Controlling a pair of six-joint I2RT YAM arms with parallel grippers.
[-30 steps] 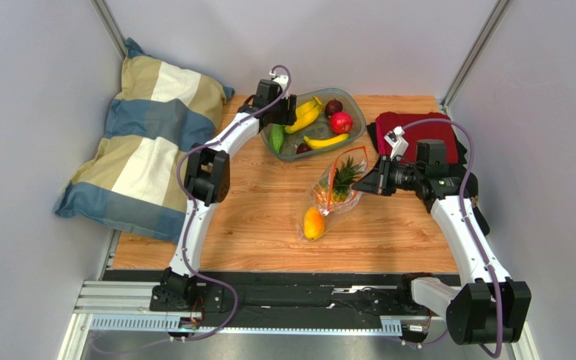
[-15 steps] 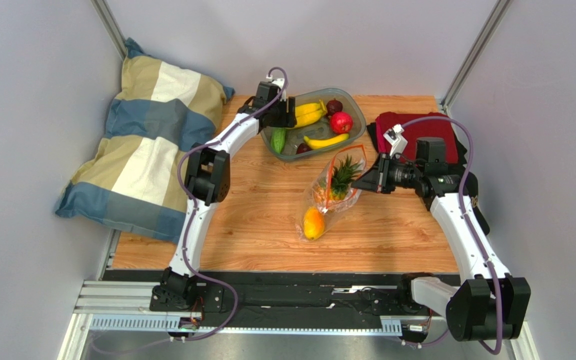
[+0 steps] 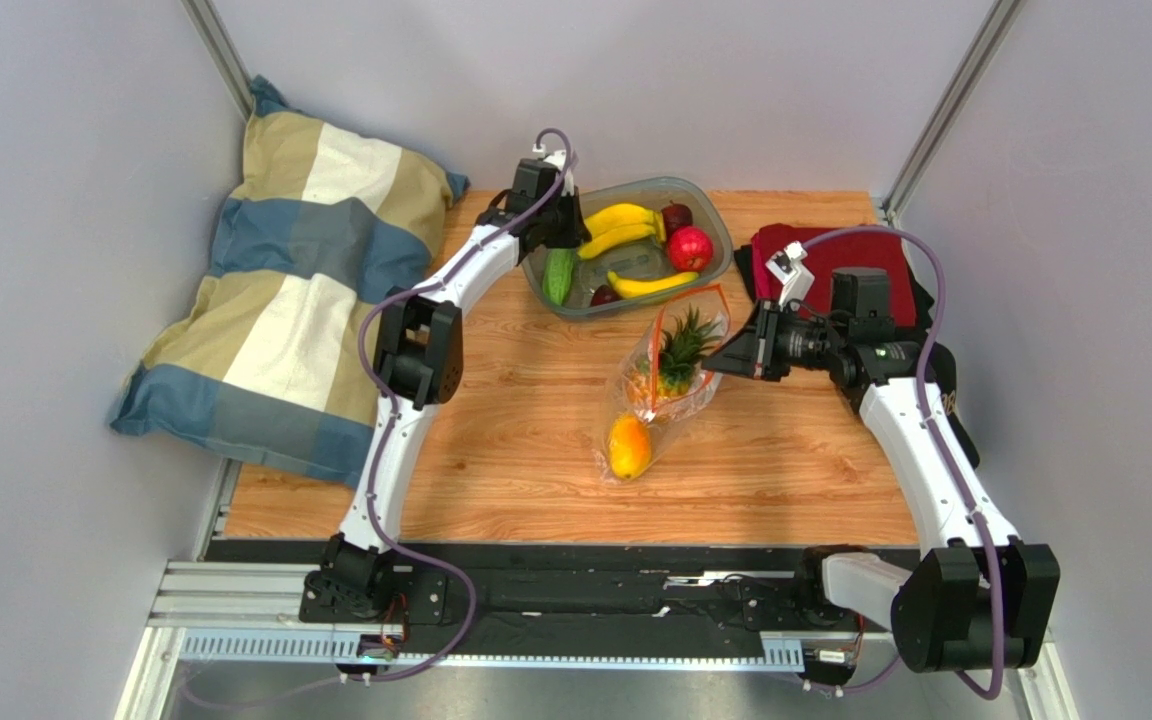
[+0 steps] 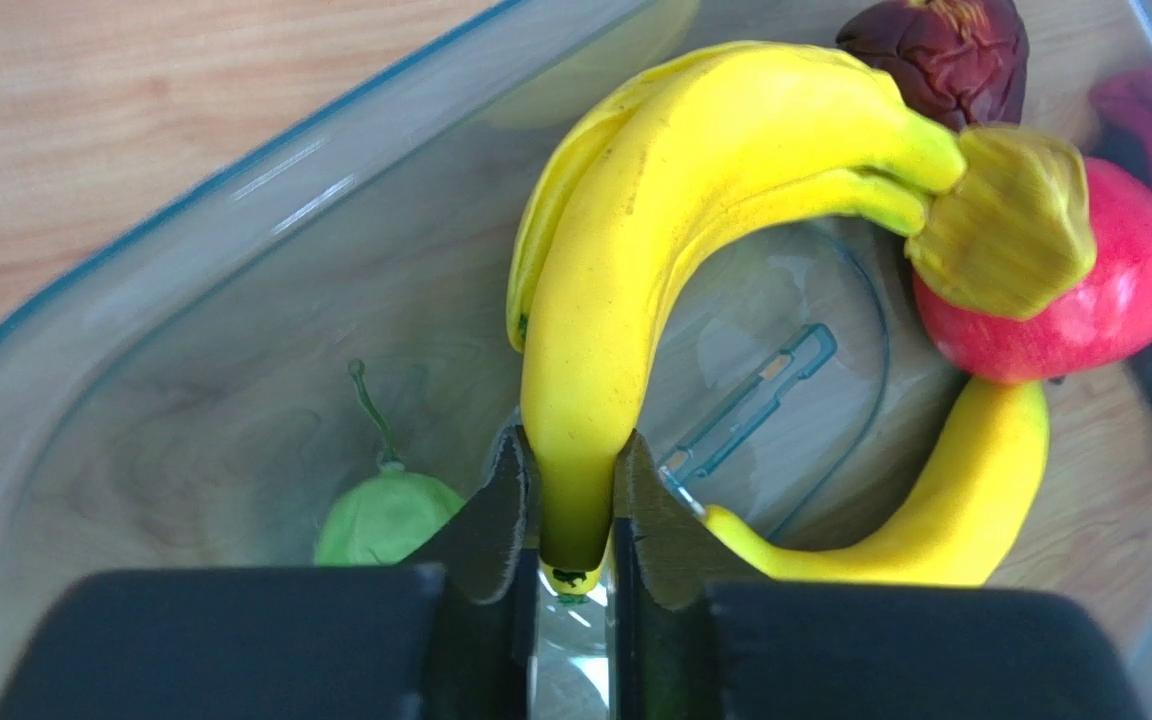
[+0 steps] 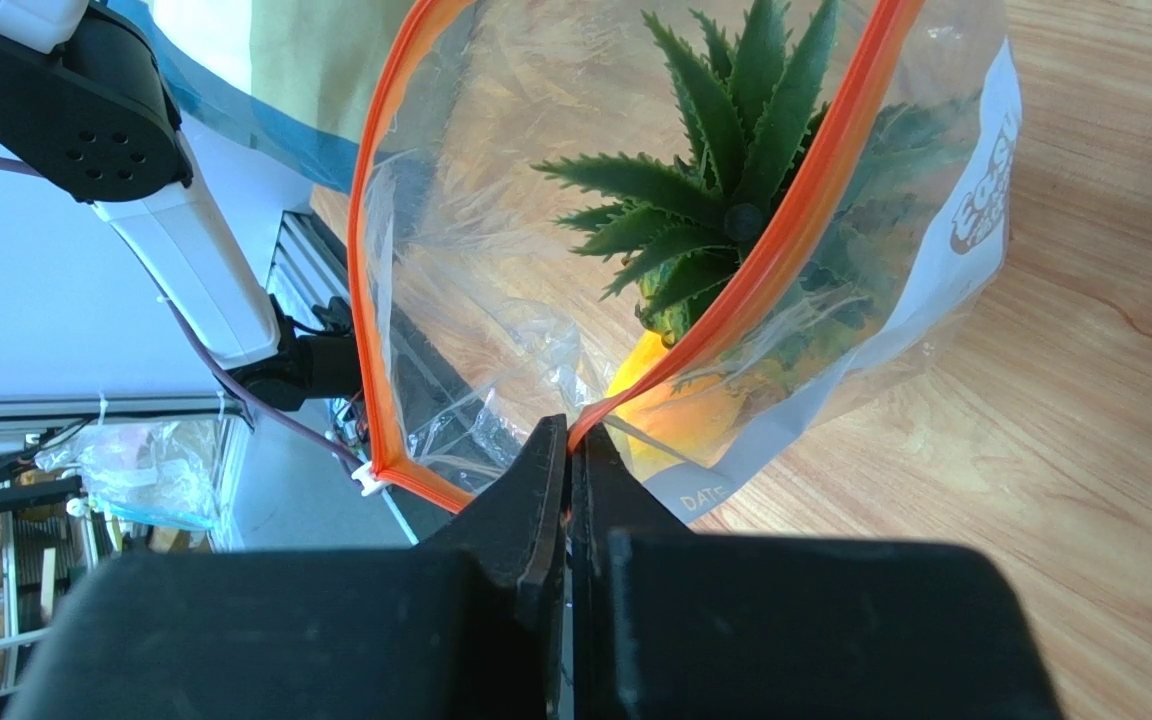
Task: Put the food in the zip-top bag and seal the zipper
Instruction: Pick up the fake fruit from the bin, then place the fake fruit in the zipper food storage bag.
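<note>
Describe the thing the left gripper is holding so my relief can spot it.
Look in the grey-green translucent tray at the far edge of the table. The left gripper pinches the tip of the banana bunch there. Unlike the single banana beside it, this has fruits joined at one stem cap.

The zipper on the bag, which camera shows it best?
Right wrist: the zipper fills the frame as an open orange loop, pinched by the right gripper. Top external shows only a thin orange line; left wrist shows none.
</note>
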